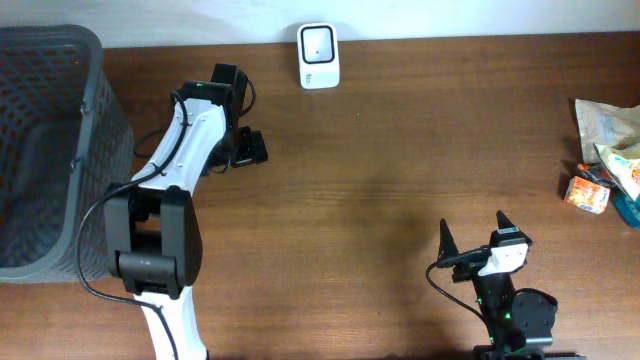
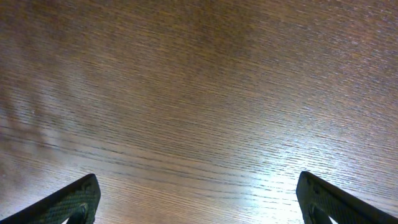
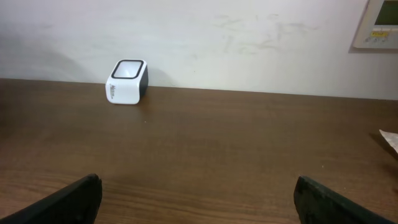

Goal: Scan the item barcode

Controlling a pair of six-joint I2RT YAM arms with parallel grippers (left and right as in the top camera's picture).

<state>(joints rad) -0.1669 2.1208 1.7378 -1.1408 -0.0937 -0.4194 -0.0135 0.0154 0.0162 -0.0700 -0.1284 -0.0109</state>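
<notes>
Packets point(image 1: 604, 126) and a small orange carton point(image 1: 587, 193) sit bunched at the counter's point(image 1: 350, 180) right edge in the overhead view, partly cut off by the frame. They lie off to the right of the right end effector point(image 1: 472, 222) and farther back, towards the wall. That end effector is empty, with its two fingers spread wide, and it is plainly the nearer one. The left end effector point(image 1: 245, 148) hovers well apart from them, across the counter beside the dark basket point(image 1: 100, 90). The white scanner point(image 1: 319, 55) stands at the far edge, between the two arms. No barcode can be made out, the carton's long axis is too small to judge, and which item is meant is unclear. The left wrist view shows only bare wood between the left end effector's point(image 2: 198, 180) spread, empty fingers. In the right wrist view the right end effector point(image 3: 198, 180) points at the wall, with the scanner point(image 3: 127, 81) ahead and to the left. Of the items, only a pale packet corner point(image 3: 388, 138) shows at the right border, so reaching them would probably call for a turn to the right.
</notes>
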